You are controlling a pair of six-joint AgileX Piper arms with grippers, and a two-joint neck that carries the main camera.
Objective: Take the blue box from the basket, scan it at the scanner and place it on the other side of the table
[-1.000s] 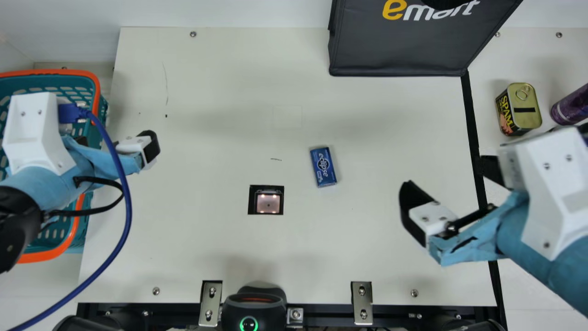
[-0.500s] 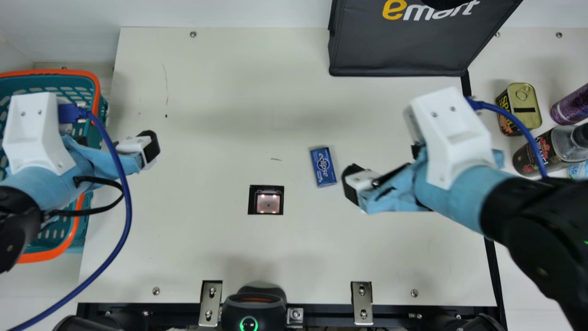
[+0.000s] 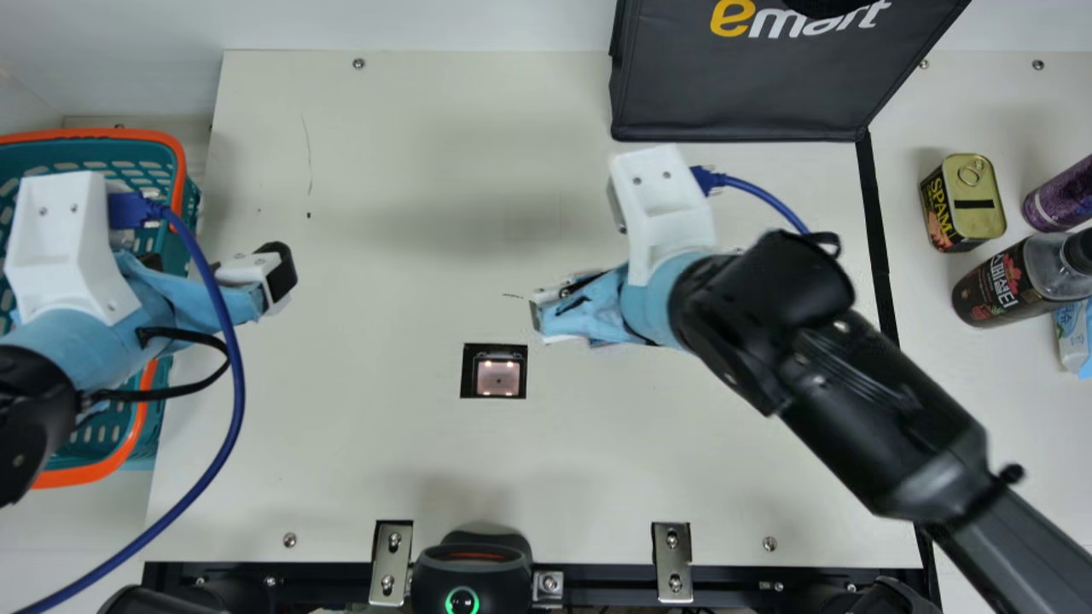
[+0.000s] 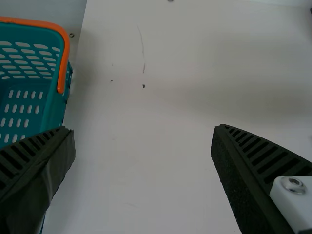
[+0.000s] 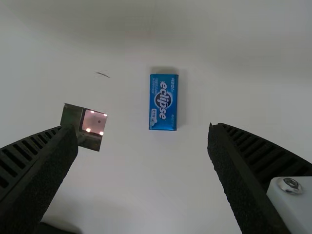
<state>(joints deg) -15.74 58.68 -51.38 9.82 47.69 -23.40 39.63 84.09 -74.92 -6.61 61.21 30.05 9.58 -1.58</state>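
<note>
My right gripper [image 3: 580, 307] hangs over the middle of the table, covering the blue box in the main view. In the right wrist view the blue box [image 5: 163, 102] lies flat on the table, beyond and between the spread fingers of my right gripper [image 5: 143, 136], with nothing gripped. The scanner window [image 3: 498, 377] is set in the table just left of that gripper. At the left, my left gripper [image 3: 256, 277] stands by the basket [image 3: 182, 166], one finger over the tabletop. In the left wrist view my left gripper [image 4: 142, 136] is open and holds nothing, beside the basket [image 4: 62, 63].
A black bag [image 3: 734, 94] stands at the table's back. Right of the black strip are a can [image 3: 977, 200], a dark bottle [image 3: 1002, 286], a purple item [image 3: 1062, 196] and a pack [image 3: 1073, 337]. A black device [image 3: 469, 567] sits at the front edge.
My right arm has swung in from the right, leftward across the table, and its gripper now covers the blue box in the main view. My left arm has kept still.
</note>
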